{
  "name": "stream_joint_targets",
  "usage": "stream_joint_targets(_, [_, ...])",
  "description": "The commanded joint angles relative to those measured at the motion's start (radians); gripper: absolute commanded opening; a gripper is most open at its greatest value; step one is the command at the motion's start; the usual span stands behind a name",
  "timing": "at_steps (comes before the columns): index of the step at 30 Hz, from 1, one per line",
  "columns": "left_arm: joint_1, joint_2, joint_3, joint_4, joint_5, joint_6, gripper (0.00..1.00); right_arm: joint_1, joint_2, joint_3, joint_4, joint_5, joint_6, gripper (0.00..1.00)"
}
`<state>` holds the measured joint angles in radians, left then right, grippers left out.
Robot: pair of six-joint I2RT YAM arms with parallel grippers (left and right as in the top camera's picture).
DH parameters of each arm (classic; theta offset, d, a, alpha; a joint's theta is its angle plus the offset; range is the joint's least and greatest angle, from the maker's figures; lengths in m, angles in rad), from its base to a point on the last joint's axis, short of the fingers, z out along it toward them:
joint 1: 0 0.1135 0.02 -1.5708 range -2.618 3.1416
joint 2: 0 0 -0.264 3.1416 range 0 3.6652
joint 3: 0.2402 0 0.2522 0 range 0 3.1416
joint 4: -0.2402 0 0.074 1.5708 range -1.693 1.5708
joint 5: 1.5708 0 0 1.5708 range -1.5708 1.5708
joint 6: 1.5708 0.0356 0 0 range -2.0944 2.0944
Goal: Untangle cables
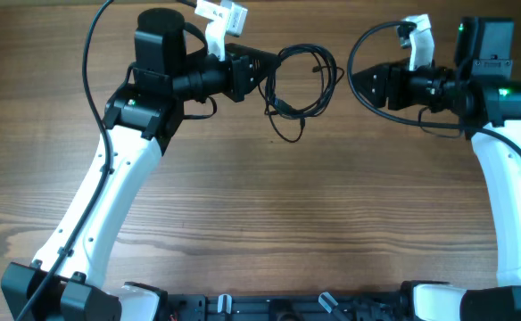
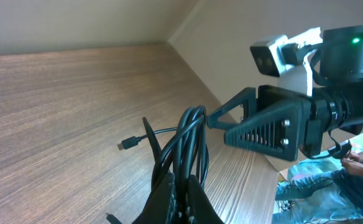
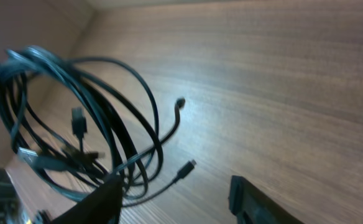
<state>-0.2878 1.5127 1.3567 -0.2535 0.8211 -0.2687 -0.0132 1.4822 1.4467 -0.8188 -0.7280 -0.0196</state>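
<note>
A bundle of thin black cables point(image 1: 301, 89) hangs in loops at the back middle of the table. My left gripper point(image 1: 259, 71) is shut on the bundle's left side and holds it; the left wrist view shows the loops point(image 2: 191, 140) rising from between my fingers point(image 2: 183, 199), with one plug end point(image 2: 127, 144) sticking out left. My right gripper point(image 1: 357, 82) is open just right of the bundle and apart from it. In the right wrist view the loops point(image 3: 88, 118) hang left of my spread fingers point(image 3: 175, 199), with loose plug ends point(image 3: 189, 165) between.
The wooden table point(image 1: 287, 214) runs under both arms. Thick black arm cables point(image 1: 91, 45) point(image 1: 368, 40) arc over the left arm and near the right arm. The table's far edge lies close behind the bundle.
</note>
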Motion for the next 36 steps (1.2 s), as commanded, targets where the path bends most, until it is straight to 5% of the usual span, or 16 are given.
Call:
stream_joint_targets(1, [-0.004,-0.011,0.005,0.003,0.028,-0.01,0.04,-0.001,0.005,0.002,0.052,-0.023,0.113,0.54])
stream_joint_targets(17, [-0.042,-0.011,0.005,0.073,0.035,-0.009,0.04,0.119,0.043,0.0,0.041,0.35,0.624,0.47])
stream_joint_targets(30, [-0.042,-0.011,0.005,0.116,0.035,-0.028,0.04,0.181,0.05,0.0,0.016,0.309,0.697,0.56])
stream_joint_targets(33, [-0.042,-0.011,0.005,0.116,0.035,-0.028,0.04,0.241,0.05,0.0,0.045,0.21,0.466,0.57])
stream_joint_targets(36, [-0.042,-0.011,0.005,0.127,0.035,-0.029,0.04,0.257,0.05,0.0,0.049,0.196,0.394,0.57])
